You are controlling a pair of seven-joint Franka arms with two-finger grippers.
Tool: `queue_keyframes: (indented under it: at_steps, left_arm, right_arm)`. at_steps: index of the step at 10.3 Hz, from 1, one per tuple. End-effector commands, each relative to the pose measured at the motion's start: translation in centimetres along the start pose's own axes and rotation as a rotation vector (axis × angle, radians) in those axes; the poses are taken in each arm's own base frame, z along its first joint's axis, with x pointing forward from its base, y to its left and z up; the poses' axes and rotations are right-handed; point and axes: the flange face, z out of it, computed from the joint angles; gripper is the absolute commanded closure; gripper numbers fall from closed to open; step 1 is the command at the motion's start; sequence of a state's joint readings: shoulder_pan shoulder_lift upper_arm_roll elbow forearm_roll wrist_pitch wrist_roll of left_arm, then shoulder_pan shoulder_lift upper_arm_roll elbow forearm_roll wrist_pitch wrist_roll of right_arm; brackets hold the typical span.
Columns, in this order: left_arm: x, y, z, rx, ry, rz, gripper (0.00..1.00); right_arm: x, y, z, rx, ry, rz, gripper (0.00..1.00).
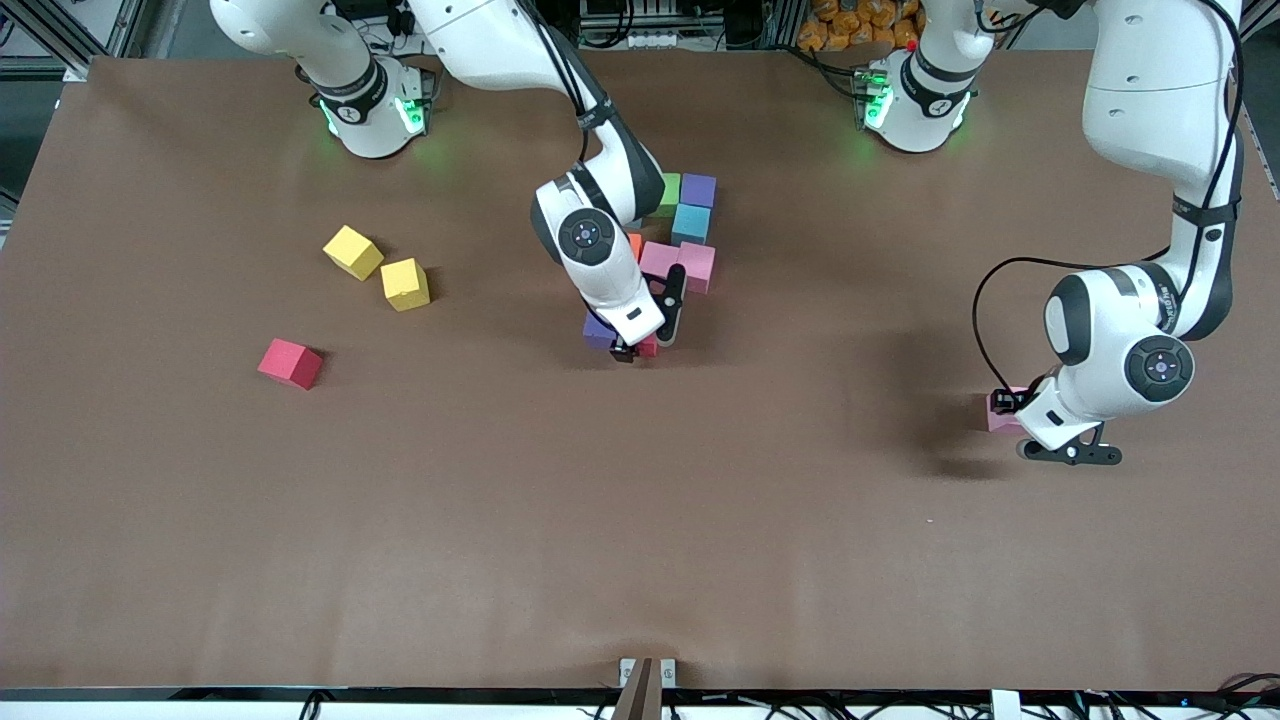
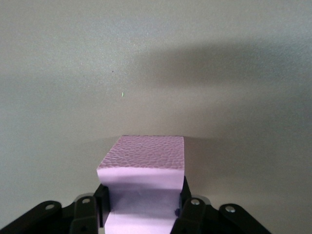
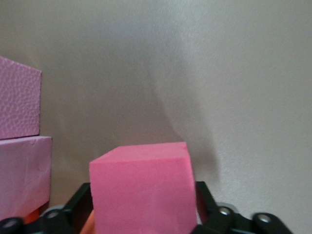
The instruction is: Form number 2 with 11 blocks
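Left hand (image 1: 1008, 402) low at the left arm's end of the desk (image 1: 800, 520), fingers (image 2: 187, 212) closing on both sides of a pale pink block (image 2: 144, 170), not yet gripped, block resting on the desk. Right hand (image 1: 640, 345) down at the near edge of the block cluster mid-desk, fingers spread apart on either side of a deep pink block (image 3: 144, 190), not squeezing it. Partly built number 2 (image 1: 680, 235) there: green, purple, cyan, orange and pink cubes packed together, half hidden under the right arm. Lone red block (image 1: 290, 363) toward the right arm's end, two yellow cubes (image 1: 378, 266) just farther from the front camera.
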State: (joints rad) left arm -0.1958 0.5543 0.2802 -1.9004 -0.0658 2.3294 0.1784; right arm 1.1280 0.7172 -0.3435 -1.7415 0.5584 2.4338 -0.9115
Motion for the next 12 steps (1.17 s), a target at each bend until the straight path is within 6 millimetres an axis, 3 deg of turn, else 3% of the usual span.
queue_keyframes:
  at_steps: [1, 4, 6, 8, 10, 12]
  left_arm:
    - [0.4, 0.4, -0.9, -0.094, 0.005, -0.051, 0.98]
    - [1.3, 1.8, -3.3, -0.147, -0.074, -0.186, 0.98]
    - [1.4, 4.0, -5.4, -0.192, -0.109, -0.285, 0.98]
    - [1.0, 5.5, -9.6, -0.262, -0.136, -0.371, 0.98]
    - [0.2, 10.1, -13.6, -0.260, -0.189, -0.512, 1.00]
    - [-0.8, 15.9, -16.0, -0.225, -0.217, -0.735, 1.00]
  right_arm:
    - [0.2, -0.5, -0.2, -0.005, -0.007, -0.001, 0.00]
    - [0.3, -0.8, -0.9, 0.026, -0.016, 0.005, 0.00]
    - [0.4, -0.7, -2.2, 0.033, -0.006, 0.011, 0.00]
    - [0.7, -1.1, -4.1, 0.069, -0.004, 0.008, 0.00]
    - [0.7, -0.9, -5.9, 0.081, 0.006, 0.009, 0.00]
    - [0.3, 0.5, -7.7, 0.057, 0.022, 0.015, 0.00]
